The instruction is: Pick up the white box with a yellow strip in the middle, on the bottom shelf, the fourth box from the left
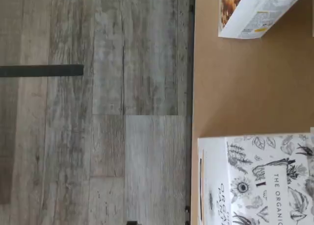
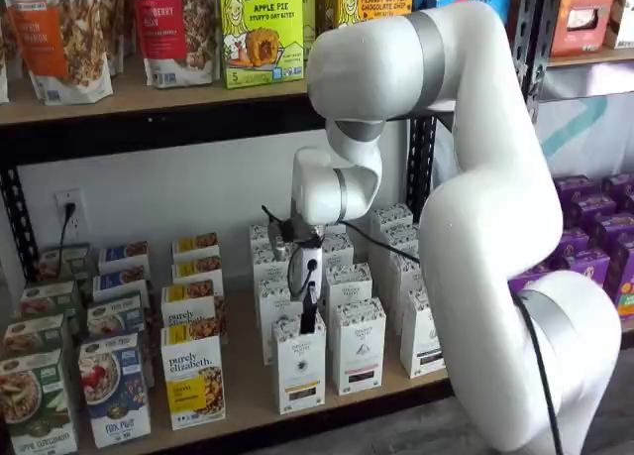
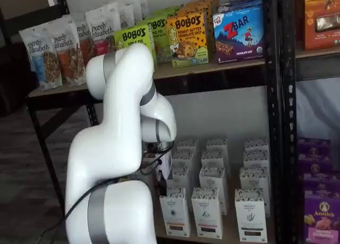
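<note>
The white box (image 2: 296, 368) stands at the front of the bottom shelf (image 2: 248, 403), to the right of a "purely elizabeth" box with a yellow band (image 2: 193, 378). In the wrist view its black-and-white patterned top (image 1: 260, 181) shows, with a thin yellow-orange strip down its front face. My gripper (image 2: 309, 318) hangs just above the box's top, near its back right part. Only a dark finger shows, with no plain gap. In a shelf view the gripper (image 3: 161, 186) sits just left of and above the same box (image 3: 175, 213).
Like white cartons (image 2: 358, 348) stand right of and behind the white box in several rows. Cereal boxes (image 2: 114, 388) fill the shelf's left end. Purple boxes (image 2: 594, 247) stand further right. The wrist view shows the tan board (image 1: 245, 87), its black rail (image 1: 192, 63) and grey floor (image 1: 98, 112).
</note>
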Robot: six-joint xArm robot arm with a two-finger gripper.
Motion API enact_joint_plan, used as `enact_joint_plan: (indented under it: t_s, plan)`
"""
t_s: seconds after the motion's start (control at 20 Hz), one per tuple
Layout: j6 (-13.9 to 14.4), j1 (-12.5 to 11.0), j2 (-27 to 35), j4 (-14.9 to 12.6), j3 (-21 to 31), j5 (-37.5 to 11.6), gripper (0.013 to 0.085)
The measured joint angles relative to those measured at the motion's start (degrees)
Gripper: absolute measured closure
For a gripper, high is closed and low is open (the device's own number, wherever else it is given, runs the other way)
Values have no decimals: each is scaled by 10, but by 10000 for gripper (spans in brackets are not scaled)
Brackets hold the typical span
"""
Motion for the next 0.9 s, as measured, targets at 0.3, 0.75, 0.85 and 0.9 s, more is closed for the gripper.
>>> enact_joint_plan:
  t_s: [0.3, 0.75, 0.85, 0.9]
  plan:
    - [9, 3, 0, -6, -8, 22, 130]
    - [21, 6, 20, -18, -19, 4, 130]
    - [18, 4, 32, -16, -28, -1, 130]
    - [16, 4, 37, -15, -33, -2, 130]
